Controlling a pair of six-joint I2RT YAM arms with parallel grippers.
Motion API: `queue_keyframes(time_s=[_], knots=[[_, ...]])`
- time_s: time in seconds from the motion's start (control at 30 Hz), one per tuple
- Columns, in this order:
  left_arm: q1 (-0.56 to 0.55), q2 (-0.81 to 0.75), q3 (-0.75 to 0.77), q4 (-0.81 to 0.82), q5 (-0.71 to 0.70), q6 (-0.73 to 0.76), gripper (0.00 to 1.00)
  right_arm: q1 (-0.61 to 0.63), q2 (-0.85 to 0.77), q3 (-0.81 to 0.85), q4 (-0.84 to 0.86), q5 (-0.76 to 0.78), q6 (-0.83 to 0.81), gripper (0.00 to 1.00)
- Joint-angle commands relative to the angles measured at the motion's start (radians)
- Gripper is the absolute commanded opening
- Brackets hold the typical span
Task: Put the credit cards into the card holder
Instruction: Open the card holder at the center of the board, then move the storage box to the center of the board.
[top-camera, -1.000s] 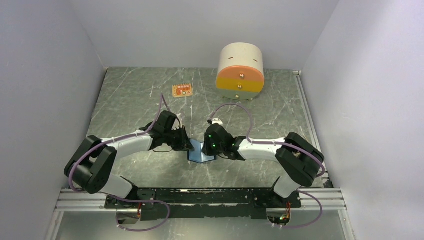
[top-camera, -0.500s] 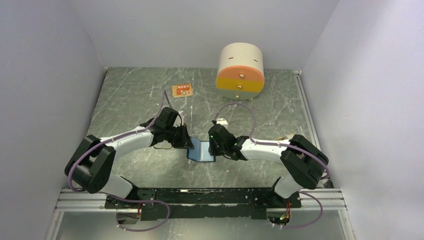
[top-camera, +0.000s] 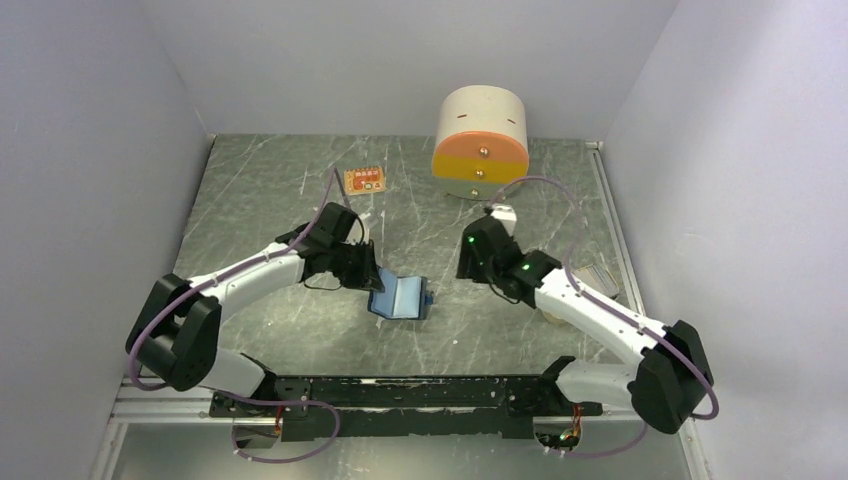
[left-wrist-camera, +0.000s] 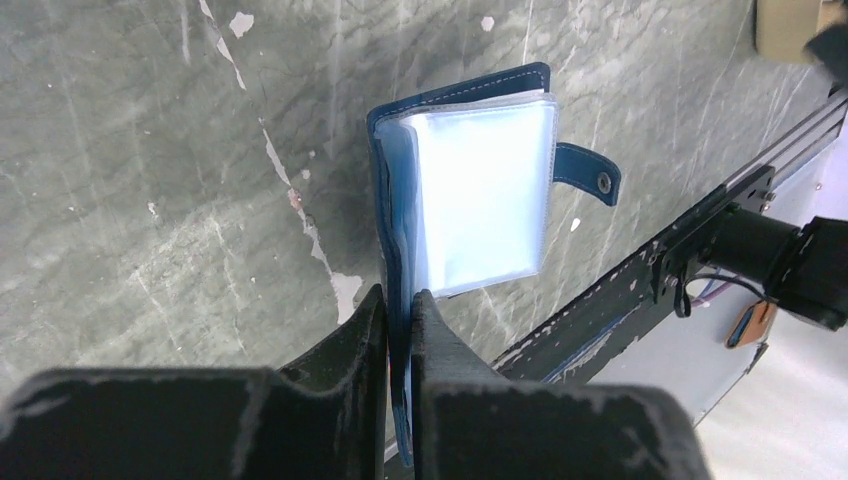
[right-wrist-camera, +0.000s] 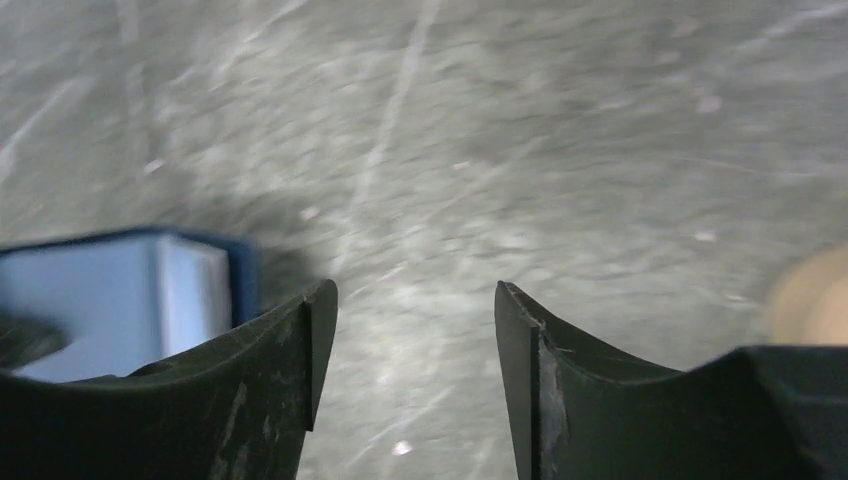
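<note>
- Left claw is pinched tight on the card holder cover's edge; thin grip, so it might slip out or flop shut.
- Right claw is half open, holding nothing.

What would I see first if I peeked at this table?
The big round cream-and-orange drawer unit at the far back stands out most. In the middle, the left end effector pinches an open navy-blue folding card holder with pale clear sleeves.

My overhead view is evenly lit and sharp. Right wrist view is motion-blurred; left shows glare on the card holder.
</note>
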Motion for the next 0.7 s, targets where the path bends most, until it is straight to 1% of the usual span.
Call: queue_keyframes(time_s=[0.0, 0.03, 0.1, 0.23, 0.3, 0.53, 0.67], knots=[[0.003, -0.049, 0.023, -0.041, 0.03, 0.06, 0.09, -0.151, -0.026, -0.01, -0.128, 0.037, -0.056, 0.66], [0.003, -0.06, 0.02, -0.038, 0.044, 0.061, 0.09, -0.17, -0.028, -0.017, -0.123, 0.041, -0.067, 0.69], [0.003, -0.084, 0.016, -0.044, 0.053, 0.065, 0.09, -0.25, -0.016, -0.024, -0.123, 0.043, -0.073, 0.76], [0.005, -0.13, 0.018, -0.094, 0.013, 0.09, 0.09, -0.37, 0.018, -0.059, -0.089, 0.006, -0.076, 0.82], [0.005, -0.146, 0.013, -0.108, -0.012, 0.096, 0.09, -0.409, 0.033, -0.075, -0.074, 0.003, -0.068, 0.84], [0.005, -0.155, 0.007, -0.096, -0.005, 0.092, 0.09, -0.508, 0.067, -0.123, -0.057, -0.01, -0.026, 0.84], [0.006, -0.15, 0.013, -0.1, -0.012, 0.095, 0.09, -0.536, 0.051, -0.145, -0.059, 0.034, 0.009, 0.84]])
